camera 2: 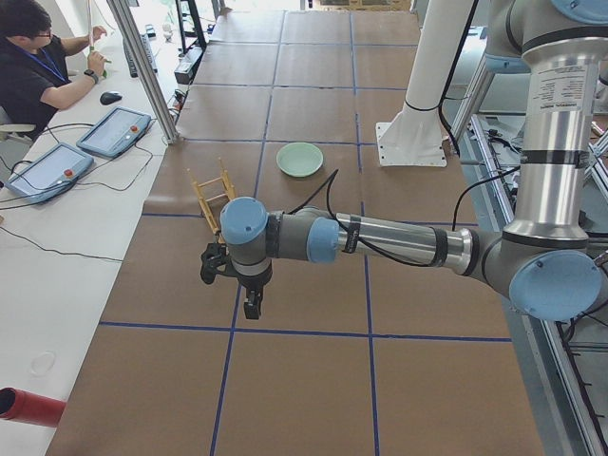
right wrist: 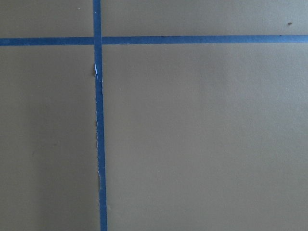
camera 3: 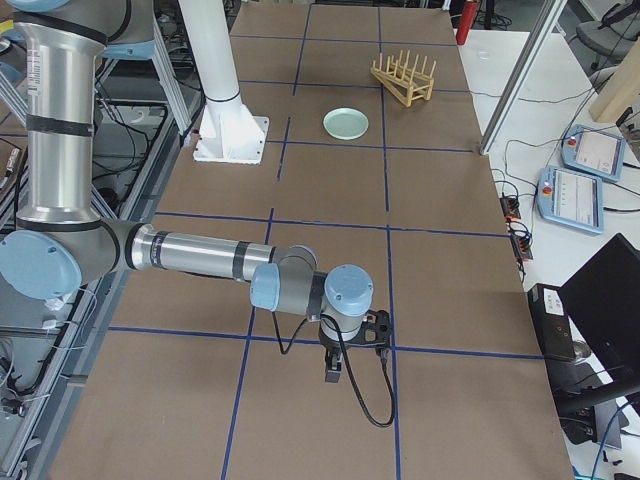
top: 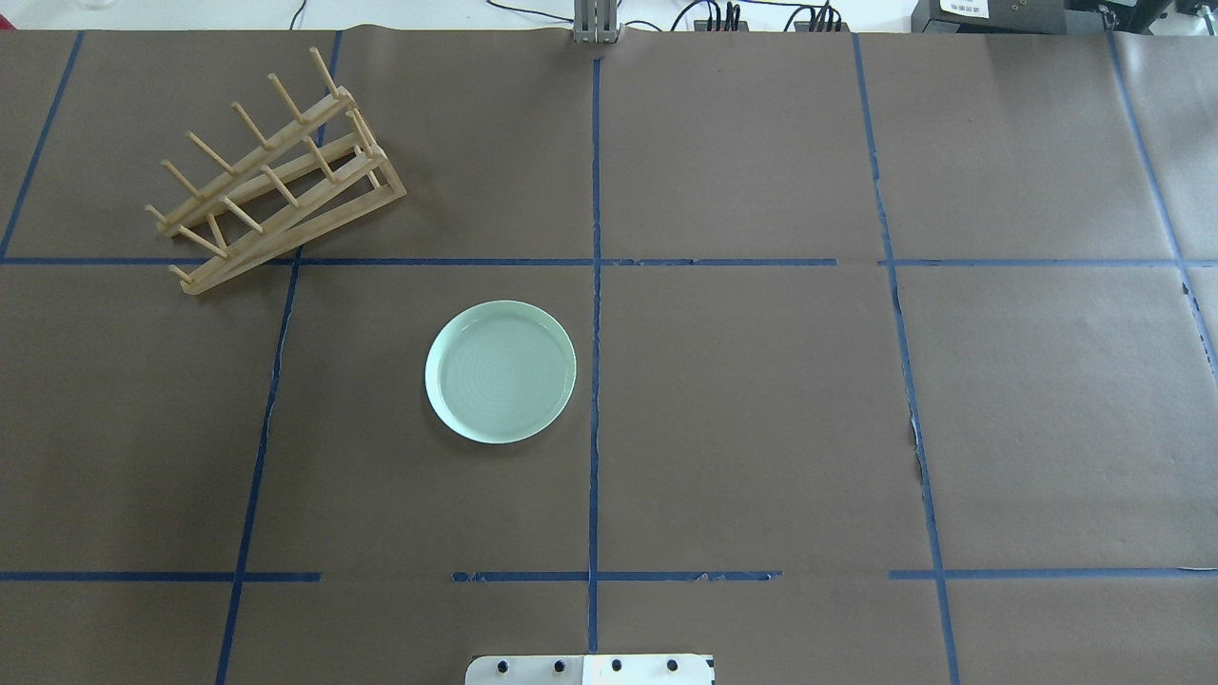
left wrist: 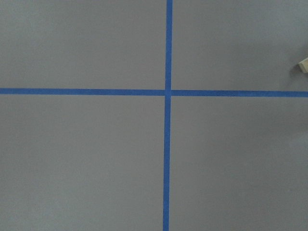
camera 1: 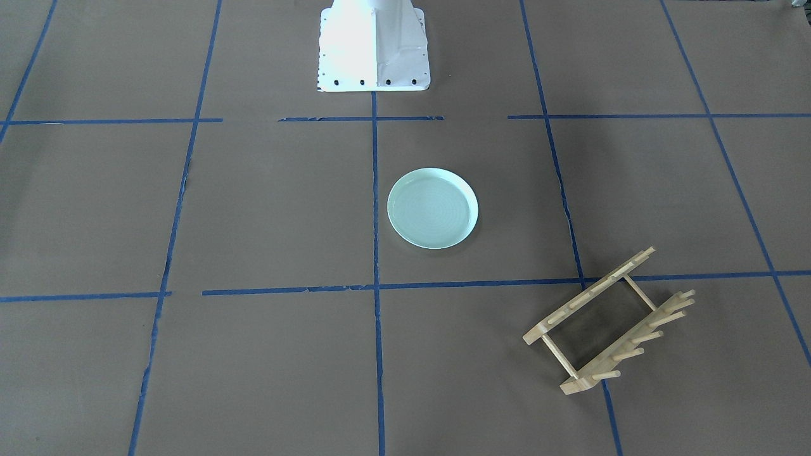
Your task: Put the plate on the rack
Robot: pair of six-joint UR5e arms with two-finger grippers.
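Plate (top: 500, 371): lies flat on the desk (top: 761, 400), rim up, nothing in it. You will find it near the middle, just on the robot's left of the centre tape line (top: 596, 381), touching neither the line nor anything else.

Rack (top: 276, 181): stands on its two rails with the pegs up, at the far left part of the desk in the overhead view. It is turned at an angle to the tape grid, with one end across a tape line. No slot holds anything. Rack and plate are well apart, and the plate lies nearer the robot's base (camera 1: 374, 44).

Left hand (camera 2: 250, 306): seen only from the left side camera. It hangs over the desk pointing down, on an arm stretched out level, and the rack is beyond it. You cannot tell whether its fingers are spread or pressed together.

Right hand (camera 3: 333, 372): seen only from the right side camera. It points down over bare desk near a tape crossing, far from the plate. Its finger state cannot be told either.

Both wrist cameras show only brown desk and blue tape. The left one also catches a small pale corner (left wrist: 303, 65) at its right edge, which cannot be identified.
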